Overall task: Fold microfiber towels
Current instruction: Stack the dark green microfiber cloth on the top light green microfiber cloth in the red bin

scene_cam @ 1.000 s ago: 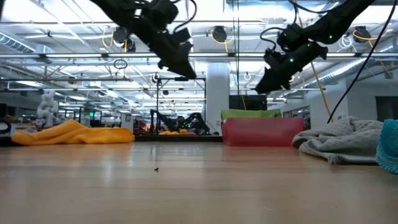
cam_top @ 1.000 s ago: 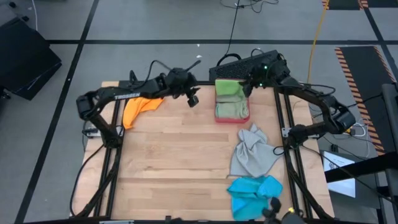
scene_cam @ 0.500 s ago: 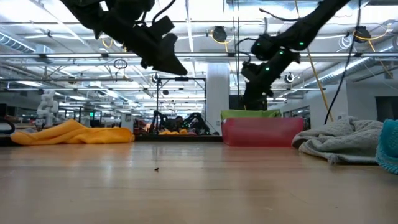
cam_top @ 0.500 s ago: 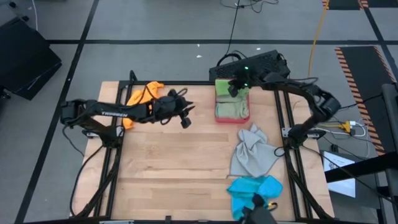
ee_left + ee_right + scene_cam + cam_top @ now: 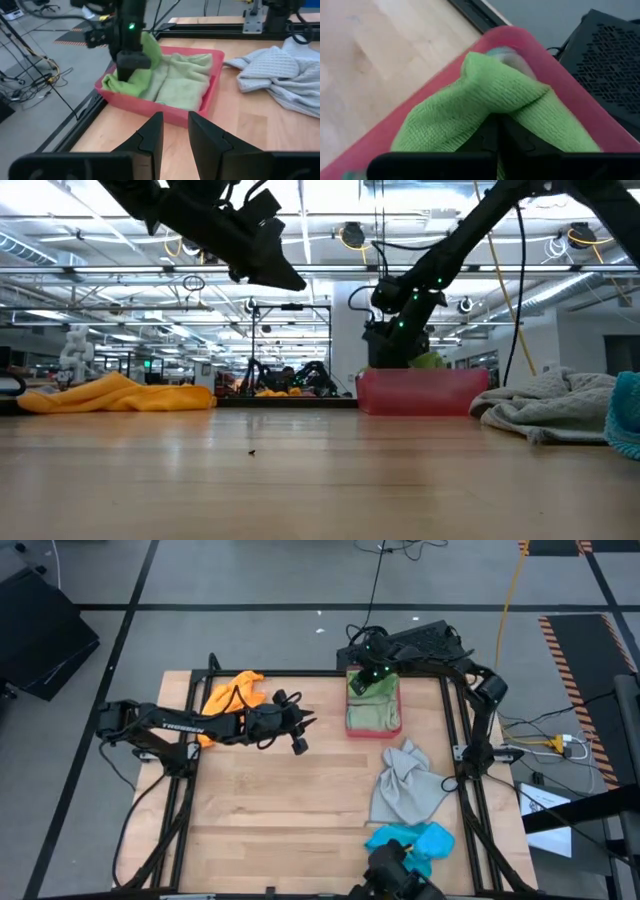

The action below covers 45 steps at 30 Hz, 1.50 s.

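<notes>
A pink-red tray at the table's far edge holds a bright green towel and a pale sage towel. My right gripper reaches down into the tray's far left corner and is shut on the bright green towel. My left gripper hovers over bare wood left of the tray. It points at the tray and is open, with nothing between its fingers. An orange towel lies crumpled at the far left. My right gripper pinches a raised pucker of the bright green towel between its two shut fingers, near the towel's far left corner. The fingers slant down from above and from the table's far right. The towel still lies in the tray, partly over the sage towel.
A crumpled grey towel lies at the right, and a bright blue towel lies at the near right edge. A black perforated box stands beyond the tray. Bare wood fills the middle and near left.
My right gripper has swung from above the tray's far right corner toward the left. It has come down into the tray onto the bright green towel, tipping steeper. My left gripper has drawn back toward the table's near edge, away from the orange towel, and sunk a little.
</notes>
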Each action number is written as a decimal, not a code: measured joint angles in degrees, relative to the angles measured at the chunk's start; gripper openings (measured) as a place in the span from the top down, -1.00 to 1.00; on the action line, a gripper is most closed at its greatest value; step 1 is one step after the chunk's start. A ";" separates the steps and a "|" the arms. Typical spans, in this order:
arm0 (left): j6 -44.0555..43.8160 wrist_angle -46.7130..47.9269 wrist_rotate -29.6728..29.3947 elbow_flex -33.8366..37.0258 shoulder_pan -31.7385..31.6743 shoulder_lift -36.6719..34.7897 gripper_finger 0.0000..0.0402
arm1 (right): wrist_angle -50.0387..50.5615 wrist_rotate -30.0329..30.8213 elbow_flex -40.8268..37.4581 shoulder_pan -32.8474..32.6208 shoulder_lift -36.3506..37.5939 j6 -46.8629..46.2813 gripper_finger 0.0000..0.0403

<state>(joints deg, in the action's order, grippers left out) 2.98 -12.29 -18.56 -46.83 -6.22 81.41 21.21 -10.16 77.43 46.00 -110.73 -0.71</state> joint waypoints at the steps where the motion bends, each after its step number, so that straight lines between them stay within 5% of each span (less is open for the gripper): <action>1: 0.09 0.00 0.02 0.00 0.30 0.00 0.54 | -0.23 0.00 0.00 0.03 -0.50 -0.14 1.00; 8: -0.10 -0.03 0.06 0.00 2.17 0.00 0.54 | -0.76 2.45 0.07 -0.02 -1.53 0.10 1.00; 20: -0.07 -1.20 0.00 -0.02 4.96 0.02 0.54 | 3.41 2.58 0.03 -1.97 7.84 0.10 1.00; 38: 1.35 -2.76 -0.01 -0.07 5.21 0.02 0.54 | -3.09 2.39 3.63 0.15 -5.59 -0.13 1.00; 45: 1.80 -2.71 0.05 -0.07 5.25 0.02 0.54 | -0.62 2.53 3.61 -0.31 -2.91 0.44 1.00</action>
<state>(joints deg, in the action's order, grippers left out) 4.78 -15.00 -18.50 -46.89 -0.97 81.43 20.59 -7.62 81.03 45.69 -113.64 -0.27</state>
